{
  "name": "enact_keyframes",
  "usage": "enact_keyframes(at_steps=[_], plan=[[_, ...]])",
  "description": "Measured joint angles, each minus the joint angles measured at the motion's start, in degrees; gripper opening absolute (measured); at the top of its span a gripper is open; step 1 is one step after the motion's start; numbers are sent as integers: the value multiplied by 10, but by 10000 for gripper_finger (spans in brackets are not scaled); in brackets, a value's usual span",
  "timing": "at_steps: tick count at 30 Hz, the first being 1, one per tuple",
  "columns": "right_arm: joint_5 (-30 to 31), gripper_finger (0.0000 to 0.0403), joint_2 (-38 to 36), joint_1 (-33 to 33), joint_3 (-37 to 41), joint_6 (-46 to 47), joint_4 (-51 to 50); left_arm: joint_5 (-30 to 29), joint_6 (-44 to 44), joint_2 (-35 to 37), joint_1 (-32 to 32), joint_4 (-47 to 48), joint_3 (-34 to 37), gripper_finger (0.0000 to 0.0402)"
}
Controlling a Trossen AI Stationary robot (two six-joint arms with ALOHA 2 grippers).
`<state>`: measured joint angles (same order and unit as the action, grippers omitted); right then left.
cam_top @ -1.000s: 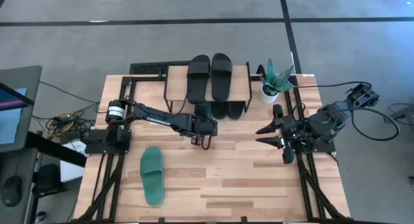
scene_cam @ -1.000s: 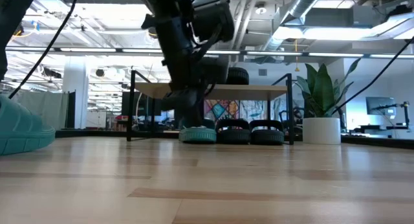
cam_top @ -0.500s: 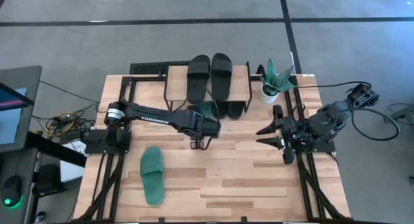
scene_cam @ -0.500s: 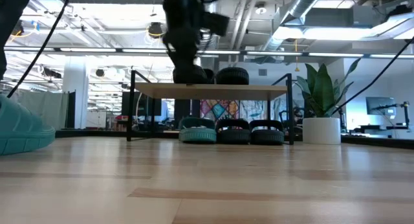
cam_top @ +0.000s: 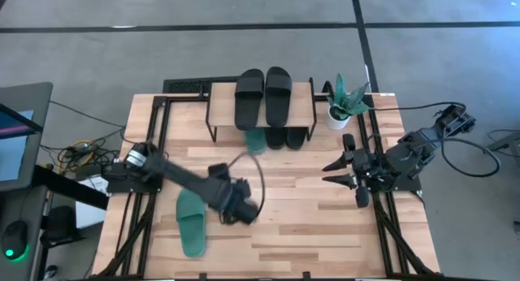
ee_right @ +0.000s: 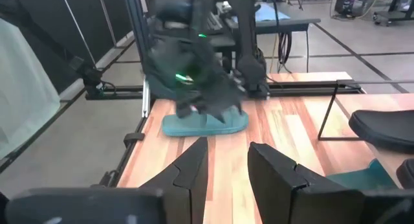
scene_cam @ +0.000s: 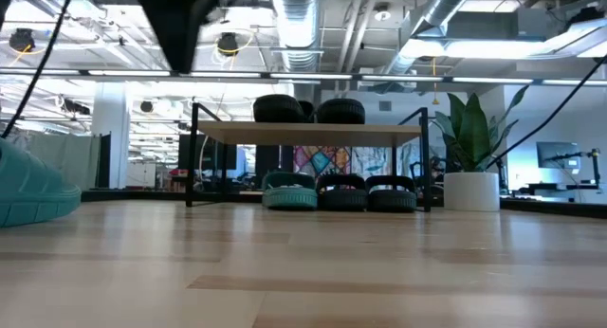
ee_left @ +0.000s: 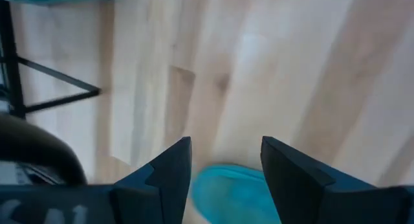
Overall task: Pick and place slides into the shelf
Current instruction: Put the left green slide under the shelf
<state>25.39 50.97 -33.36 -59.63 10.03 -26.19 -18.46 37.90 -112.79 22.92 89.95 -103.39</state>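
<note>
The plank table (cam_top: 309, 224) stands on grey floor. A loose green slide (cam_top: 191, 221) lies at 8 o'clock, lengthwise 12-to-6. The left gripper (cam_top: 240, 212) beside it has empty, parted jaws; the right gripper (cam_top: 335, 169) likewise.

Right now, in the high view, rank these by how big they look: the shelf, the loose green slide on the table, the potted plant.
1. The shelf, largest by far.
2. The loose green slide, long and narrow.
3. The potted plant: looks a little smaller, but it stands taller, nearer the overhead camera, so ranks 2 and 3 are unsure.
</note>
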Motion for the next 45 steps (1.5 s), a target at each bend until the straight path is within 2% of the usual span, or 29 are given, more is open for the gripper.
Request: enact_keyframes(at_steps=[7, 17, 22, 26, 34, 40, 45], plan=[[-3, 98, 0, 0, 32, 4, 27, -76, 177, 0, 121, 1, 0, 174], [-13, 98, 16, 0, 34, 1, 30, -140, 334, 0, 265, 1, 1, 174], [-14, 98, 23, 0, 34, 0, 31, -128, 390, 0, 313, 0, 26, 174], [-13, 98, 33, 0, 35, 0, 31, -83, 413, 0, 335, 1, 59, 174], [-14, 98, 58, 0, 34, 4, 30, -37, 416, 0, 337, 0, 136, 174], [-14, 98, 65, 0, 34, 9, 33, -39, 416, 0, 337, -7, 192, 174], [-14, 98, 65, 0, 34, 8, 46, -37, 415, 0, 336, -49, 239, 174]])
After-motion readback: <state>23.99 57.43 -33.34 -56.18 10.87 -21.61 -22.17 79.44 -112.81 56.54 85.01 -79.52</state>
